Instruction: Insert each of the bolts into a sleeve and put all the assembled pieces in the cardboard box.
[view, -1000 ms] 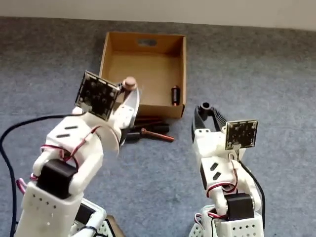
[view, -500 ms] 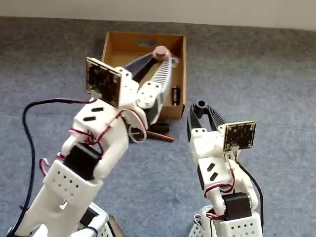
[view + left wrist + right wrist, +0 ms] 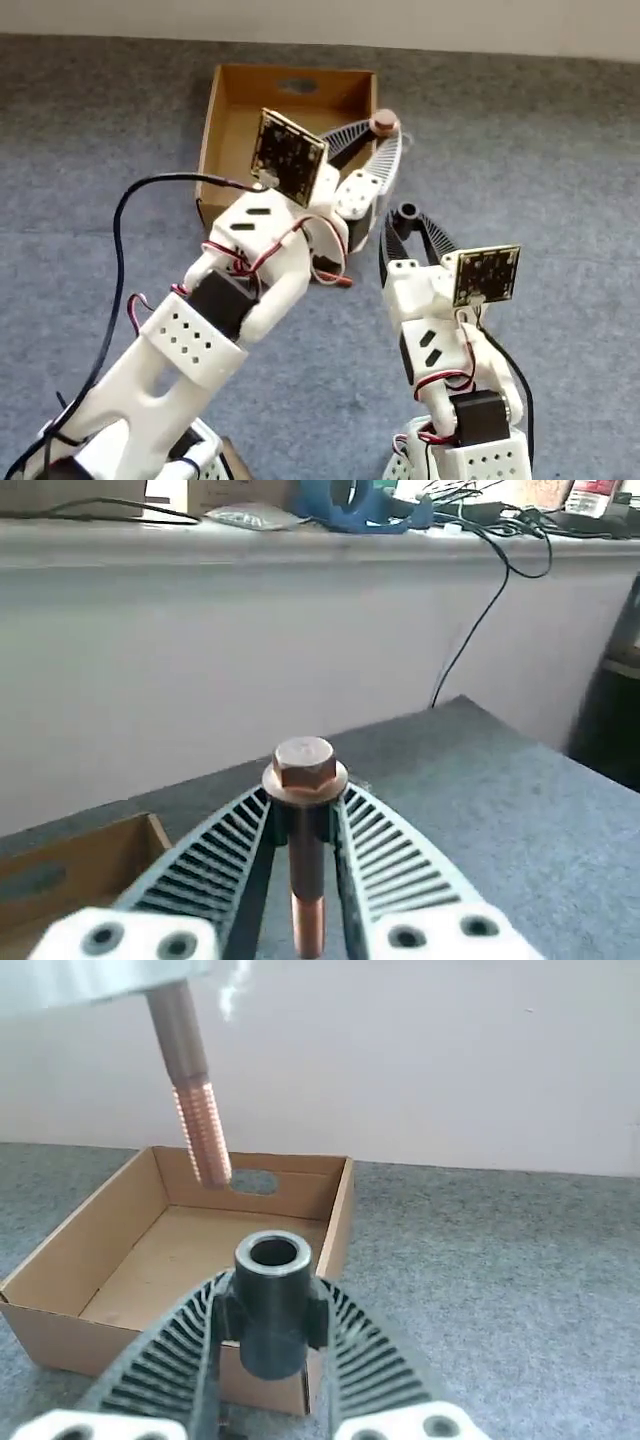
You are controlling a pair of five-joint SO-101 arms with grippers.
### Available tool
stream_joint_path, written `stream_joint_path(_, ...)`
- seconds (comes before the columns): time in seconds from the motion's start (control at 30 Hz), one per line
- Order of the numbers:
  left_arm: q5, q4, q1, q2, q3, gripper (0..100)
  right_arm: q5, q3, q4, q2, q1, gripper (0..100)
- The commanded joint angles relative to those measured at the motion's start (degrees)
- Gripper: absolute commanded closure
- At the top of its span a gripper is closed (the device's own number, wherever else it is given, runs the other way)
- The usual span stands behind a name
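My left gripper (image 3: 382, 133) clamps 1 bolt (image 3: 303, 880) below its head. Its threaded tip hangs above, and apart from, the sleeve (image 3: 271, 1305) clenched upright in my right gripper (image 3: 272, 1285). The cardboard box (image 3: 338, 1210) stands just beyond that gripper, with open carpet (image 3: 520, 150) to its right.

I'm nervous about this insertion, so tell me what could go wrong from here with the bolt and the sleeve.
1. The bolt hangs above and to one side of the sleeve; lowering it now would likely hit the rim or miss.
2. The left jaws pinch the bolt just under its head, so a knock could swing or drop it, perhaps into the cardboard box unassembled.
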Motion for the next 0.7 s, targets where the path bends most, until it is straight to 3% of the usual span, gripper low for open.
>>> stream_joint_path(0.0, 0.5, -1.1, 3.3, -0.3, -2.2, 99, -0.7, -0.4, -1.0, -0.7, -0.2, 99.2)
stream_joint_path(0.47, 0.5, 0.3, 4.8, 0.0, -1.2, 99, -0.4, 0.6, -1.3, -0.7, -0.2, 99.2)
stream_joint_path(0.67, 0.5, 0.3, 1.9, -0.1, -1.2, 99, -0.5, 0.6, -1.3, -0.7, -0.2, 99.2)
